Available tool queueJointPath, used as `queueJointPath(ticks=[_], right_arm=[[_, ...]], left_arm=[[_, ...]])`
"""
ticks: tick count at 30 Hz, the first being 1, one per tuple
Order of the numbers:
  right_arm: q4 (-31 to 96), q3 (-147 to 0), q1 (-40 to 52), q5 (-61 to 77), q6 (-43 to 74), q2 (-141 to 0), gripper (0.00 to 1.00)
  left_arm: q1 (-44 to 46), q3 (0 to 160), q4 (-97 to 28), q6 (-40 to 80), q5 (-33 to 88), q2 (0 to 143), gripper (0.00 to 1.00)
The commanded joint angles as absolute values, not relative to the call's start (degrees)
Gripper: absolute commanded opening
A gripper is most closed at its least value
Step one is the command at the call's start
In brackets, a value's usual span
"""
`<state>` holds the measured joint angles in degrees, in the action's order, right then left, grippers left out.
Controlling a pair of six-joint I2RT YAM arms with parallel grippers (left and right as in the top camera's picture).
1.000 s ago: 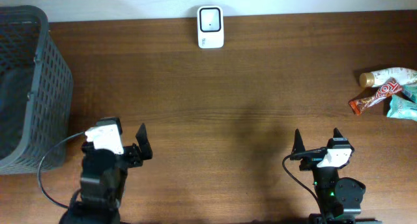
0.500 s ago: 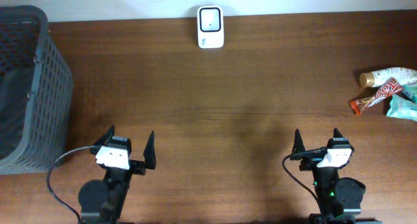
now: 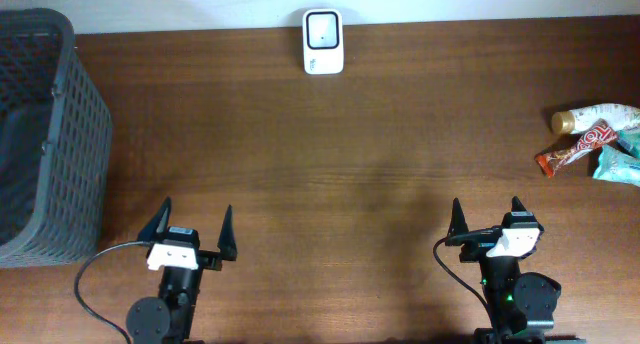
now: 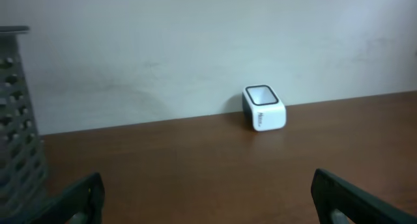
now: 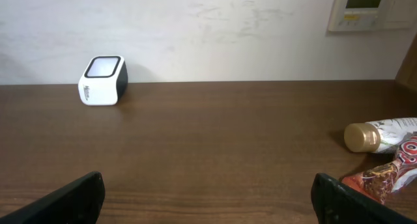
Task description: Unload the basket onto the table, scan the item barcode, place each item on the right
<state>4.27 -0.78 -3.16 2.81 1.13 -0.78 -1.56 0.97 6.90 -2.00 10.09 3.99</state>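
Snack bar [image 3: 578,149] in a red wrapper lies at the far right edge of the worktop [image 3: 350,164], well apart from both hands and held by neither. Left hand [image 3: 197,206]: jaws spread wide, nothing between them, parked at the near edge on the left side and pointing toward the back wall. A black cable [image 3: 88,282] loops off its arm. Right hand [image 3: 486,204]: jaws likewise spread wide and empty, at the near edge on the right side, same heading. Bare brown wood lies ahead of both hands. The snack bar sits in a small cluster with a bottle [image 3: 597,117] lying on its side, gold cap toward the centre, and a teal packet [image 3: 618,166]; all three are bunched together, touching or overlapping. Barcode scanner [image 3: 323,41], a white box with a dark window, stands at the back edge against the wall, roughly midway across. A dark mesh basket [image 3: 85,114] occupies the far left. The right wrist view shows a wall panel [image 5: 371,9] at upper right.
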Motion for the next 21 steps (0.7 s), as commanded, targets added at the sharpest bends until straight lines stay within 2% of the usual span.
queueJointPath(ticks=[1, 9, 16, 21], right_arm=[[4.4, -0.3, -2.6, 2.5, 1.3, -0.2, 0.99], [4.4, -0.3, -2.6, 2.5, 1.3, -0.2, 0.99], [4.4, -0.3, -2.6, 2.5, 1.3, -0.2, 0.99], [4.4, -0.3, -2.6, 2.5, 1.3, -0.2, 0.99]], left_arm=[[-2.9, 0.5, 4.1, -2.9, 7.2, 0.3, 0.99], [-3.2, 0.5, -4.8, -2.9, 1.1, 0.3, 0.99], [-3.2, 0.4, -4.8, -2.6, 0.9, 0.3, 0.99], [-3.2, 0.5, -4.8, 6.3, 1.0, 0.3, 0.99]])
